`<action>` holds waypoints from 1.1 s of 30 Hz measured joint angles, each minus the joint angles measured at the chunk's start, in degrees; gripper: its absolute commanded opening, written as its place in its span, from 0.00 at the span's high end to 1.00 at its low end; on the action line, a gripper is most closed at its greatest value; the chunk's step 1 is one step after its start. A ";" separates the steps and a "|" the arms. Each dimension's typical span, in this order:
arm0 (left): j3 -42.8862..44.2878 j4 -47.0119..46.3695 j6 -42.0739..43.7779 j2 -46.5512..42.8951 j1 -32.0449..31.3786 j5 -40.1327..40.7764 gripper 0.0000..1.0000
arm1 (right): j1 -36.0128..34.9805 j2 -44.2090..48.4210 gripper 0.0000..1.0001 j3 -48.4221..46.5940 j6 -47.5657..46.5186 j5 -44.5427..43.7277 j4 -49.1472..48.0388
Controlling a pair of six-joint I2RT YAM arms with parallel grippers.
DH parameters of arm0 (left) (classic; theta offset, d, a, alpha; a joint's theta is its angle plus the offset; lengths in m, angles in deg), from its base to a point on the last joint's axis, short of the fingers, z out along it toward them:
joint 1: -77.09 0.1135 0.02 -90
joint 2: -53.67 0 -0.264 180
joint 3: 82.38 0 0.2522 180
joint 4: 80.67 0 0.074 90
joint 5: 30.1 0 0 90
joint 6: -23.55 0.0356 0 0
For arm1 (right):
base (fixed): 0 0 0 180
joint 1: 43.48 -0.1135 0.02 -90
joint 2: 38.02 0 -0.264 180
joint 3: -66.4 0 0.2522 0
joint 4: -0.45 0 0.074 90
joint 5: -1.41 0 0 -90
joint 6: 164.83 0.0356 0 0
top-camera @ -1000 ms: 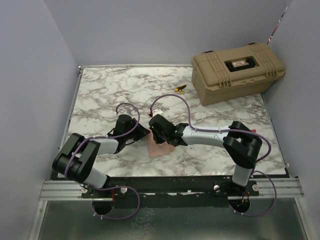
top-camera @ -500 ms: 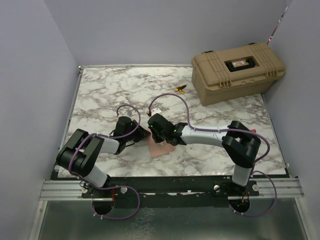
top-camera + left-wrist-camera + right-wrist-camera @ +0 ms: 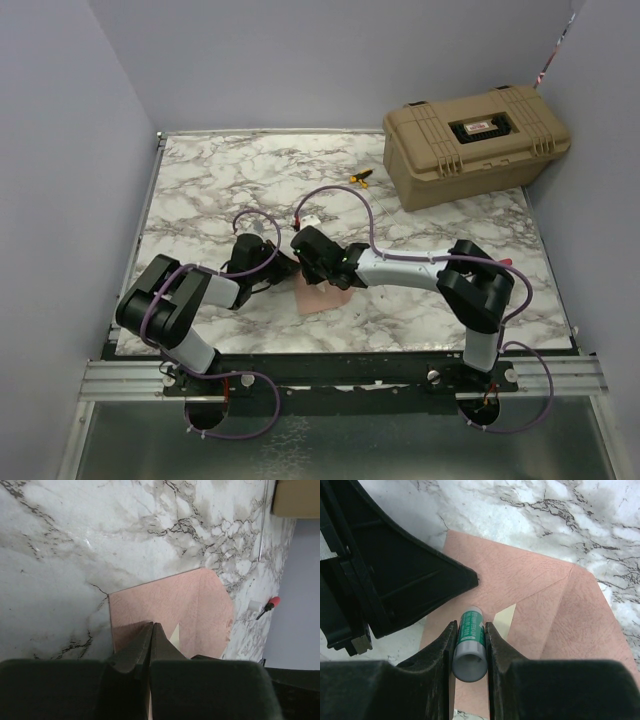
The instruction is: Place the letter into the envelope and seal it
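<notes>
The salmon-tan envelope (image 3: pixel 318 298) lies flat on the marble table near the front middle. Its flap lies open in the left wrist view (image 3: pixel 165 602) and the right wrist view (image 3: pixel 545 605). A small cream sliver (image 3: pixel 505 619) shows at its fold. The letter does not show as a separate sheet. My left gripper (image 3: pixel 291 267) is shut, its tips (image 3: pixel 152 626) resting on the envelope's back left part. My right gripper (image 3: pixel 308 268) is shut on a green glue stick (image 3: pixel 471 630), whose tip points at the envelope next to the left gripper (image 3: pixel 395 580).
A tan hard case (image 3: pixel 475 140) stands at the back right. A small yellow-and-black tool (image 3: pixel 360 177) lies left of it. A white tag (image 3: pixel 312 222) and purple cables hang near both wrists. Grey walls close in the left, back and right.
The right gripper has crept slightly left over the envelope with the glue stick. The left arm's elbow has shifted a little; its tips stay on the envelope.
</notes>
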 measured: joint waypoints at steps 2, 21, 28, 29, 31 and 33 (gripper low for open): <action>0.00 -0.22 -0.26 0.24 0.00 0.02 1.00 | -0.22 0.15 0.99 0.02 0.00 0.28 0.61; -0.28 -2.14 -1.70 1.29 -0.02 0.13 1.00 | -2.19 3.87 0.99 4.00 0.48 1.22 2.51; -0.46 -2.80 -1.70 1.49 -0.02 0.13 1.00 | -0.31 2.60 0.99 2.14 1.66 0.66 3.48; -0.44 -2.99 -1.70 1.62 -0.02 0.13 1.00 | 0.15 2.29 0.99 1.79 1.60 0.66 3.45; -0.44 -3.48 -1.70 1.88 0.00 0.11 1.00 | 1.07 1.03 1.00 0.15 1.33 0.57 3.52; -0.44 -3.76 -1.73 2.03 0.00 0.07 1.00 | 1.66 -0.50 0.99 -1.86 1.25 0.50 3.82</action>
